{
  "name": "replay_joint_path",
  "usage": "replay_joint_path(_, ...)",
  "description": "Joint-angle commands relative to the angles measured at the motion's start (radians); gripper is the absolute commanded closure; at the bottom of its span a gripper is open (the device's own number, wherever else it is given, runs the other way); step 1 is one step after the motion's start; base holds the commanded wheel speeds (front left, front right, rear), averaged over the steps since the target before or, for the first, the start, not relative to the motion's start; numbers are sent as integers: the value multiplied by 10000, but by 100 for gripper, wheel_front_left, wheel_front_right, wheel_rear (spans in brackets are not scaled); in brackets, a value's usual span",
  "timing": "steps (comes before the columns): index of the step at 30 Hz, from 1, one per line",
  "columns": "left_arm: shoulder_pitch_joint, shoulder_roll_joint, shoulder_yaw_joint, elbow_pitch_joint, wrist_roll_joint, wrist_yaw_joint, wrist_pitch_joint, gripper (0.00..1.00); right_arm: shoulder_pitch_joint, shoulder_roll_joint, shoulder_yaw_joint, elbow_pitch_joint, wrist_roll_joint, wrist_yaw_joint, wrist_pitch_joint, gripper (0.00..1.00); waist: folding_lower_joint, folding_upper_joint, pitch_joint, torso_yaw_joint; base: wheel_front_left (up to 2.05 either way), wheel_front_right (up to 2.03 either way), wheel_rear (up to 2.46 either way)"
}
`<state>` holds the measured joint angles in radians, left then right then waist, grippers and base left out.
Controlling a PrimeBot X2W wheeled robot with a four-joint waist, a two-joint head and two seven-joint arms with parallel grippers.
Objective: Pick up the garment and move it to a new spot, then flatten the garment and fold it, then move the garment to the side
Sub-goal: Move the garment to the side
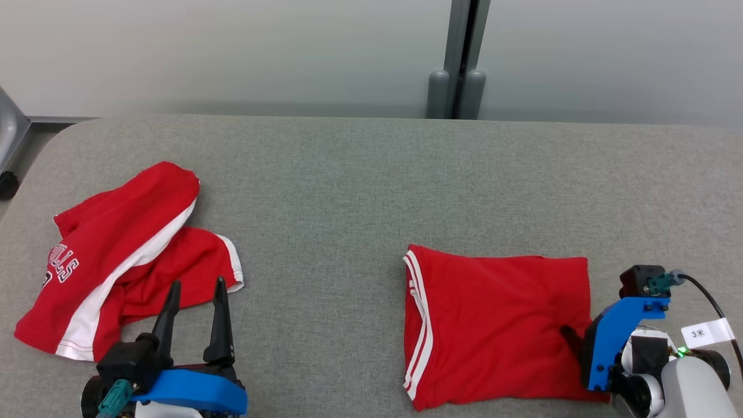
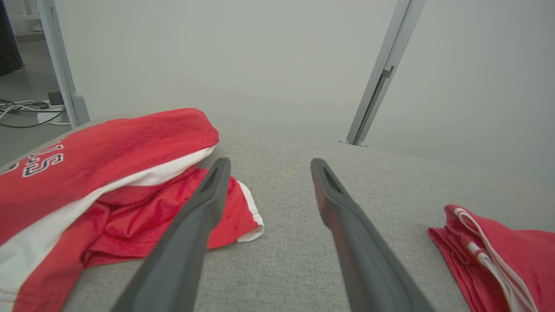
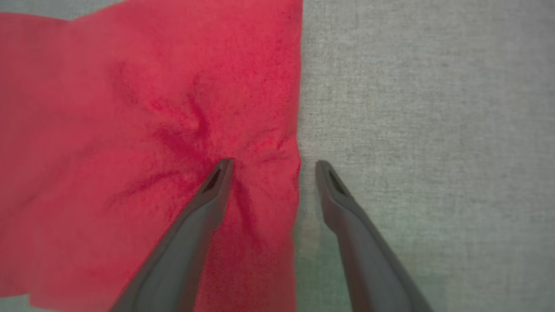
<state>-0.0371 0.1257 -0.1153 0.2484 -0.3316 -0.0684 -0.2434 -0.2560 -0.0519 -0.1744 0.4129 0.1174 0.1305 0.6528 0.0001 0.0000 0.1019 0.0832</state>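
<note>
Right gripper (image 3: 271, 167), fingers wide, straddles the right edge of the folded red cloth garment (image 1: 493, 325); left gripper (image 1: 196, 288), wide and empty, well left of it

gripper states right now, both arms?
Left gripper: open, empty.
Right gripper: open, astride the edge of the folded garment, not gripping.

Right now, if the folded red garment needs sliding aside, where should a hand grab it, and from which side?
Probably its plain right edge, from above. The folded red garment lies flat on the grey surface, so only an edge offers stacked layers to pinch. The right hand is open astride that edge, one finger pressing the cloth, the other over the surface just outside.
</note>
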Motion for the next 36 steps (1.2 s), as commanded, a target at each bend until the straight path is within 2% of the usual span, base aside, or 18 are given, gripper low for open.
replay_joint_path(1,-187,-1,-67,-1,57,-16,-19,0,-155,5,26,222,-31,5,104,0,-1,0,128,138,0,0,0)
replay_joint_path(7,-368,35,-118,101,29,-60,-60,0,-322,121,406,1367,171,17,683,0,-1,0,340,313,0,0,0)
replay_joint_path(8,-377,40,-124,120,22,-68,-60,0,-342,155,517,1515,247,22,796,22,-1,0,374,335,0,0,0)
replay_joint_path(10,-404,43,-147,157,17,-85,-70,0,-400,166,884,1603,275,42,812,98,-1,0,433,363,0,0,0)
replay_joint_path(13,-458,43,-153,189,-24,-104,-103,0,-642,-282,1325,1543,232,43,526,100,-1,0,518,353,0,0,0)
replay_joint_path(18,-654,76,-146,130,-43,-109,-142,0,-1852,-1577,2098,1216,254,-10,345,100,-1,0,890,89,0,0,0)
replay_joint_path(19,-654,76,-146,130,-43,-109,-142,0,-1852,-1577,2098,1216,254,-10,345,100,-1,0,890,89,0,0,0)
replay_joint_path(24,-1116,67,-207,38,-144,-283,-192,0,-3521,-2946,2376,1008,432,0,75,100,-1,0,1588,-363,0,0,0)
replay_joint_path(30,-1966,84,-518,-268,6,-469,-220,0,-5301,-4501,2017,1442,526,2,-679,100,-1,0,2756,-713,0,0,0)
replay_joint_path(36,-2744,166,-631,-867,244,-554,-224,0,-6501,-5255,964,2062,171,2,-1415,100,-1,0,3940,-1035,0,0,0)
